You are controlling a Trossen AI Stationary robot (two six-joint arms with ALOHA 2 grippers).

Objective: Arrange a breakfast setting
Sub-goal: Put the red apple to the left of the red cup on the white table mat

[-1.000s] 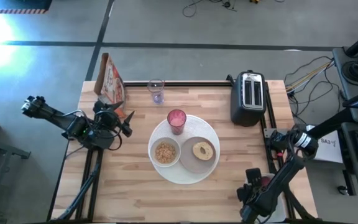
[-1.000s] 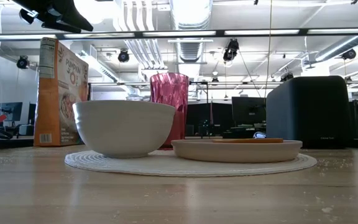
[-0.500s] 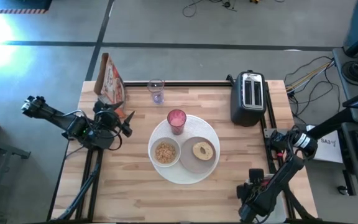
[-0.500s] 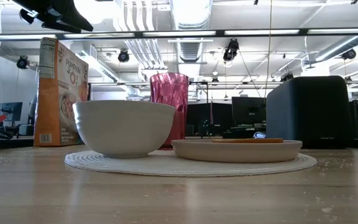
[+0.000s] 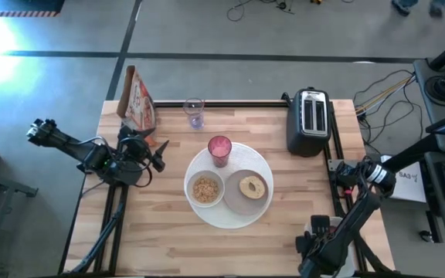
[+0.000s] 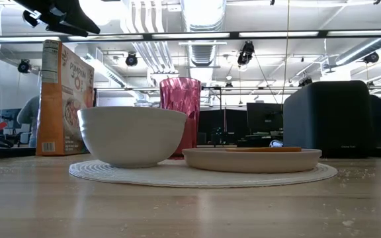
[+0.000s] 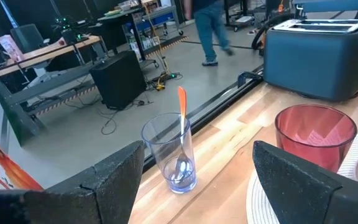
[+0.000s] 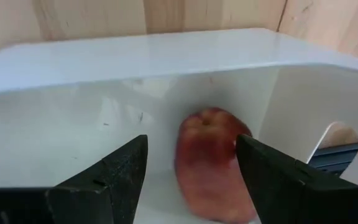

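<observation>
The right wrist view shows the right pincer (image 8: 191,171) inside a white tub (image 8: 73,68), its fingers spread apart on either side of a small red fruit (image 8: 211,163) without clearly touching it. The left wrist view shows the left pincer (image 7: 194,180) spread wide and empty over the worktop (image 5: 168,247), with a clear glass (image 7: 171,151) holding a spoon (image 7: 182,140) just ahead and a pink tumbler (image 7: 314,137) off to one side. From above, beyond the left pincer, the placemat (image 5: 263,164) carries the tumbler, a bowl (image 5: 205,189) and a plate (image 5: 233,202) with a bagel (image 5: 253,186); a toaster (image 5: 308,120) stands farther off.
</observation>
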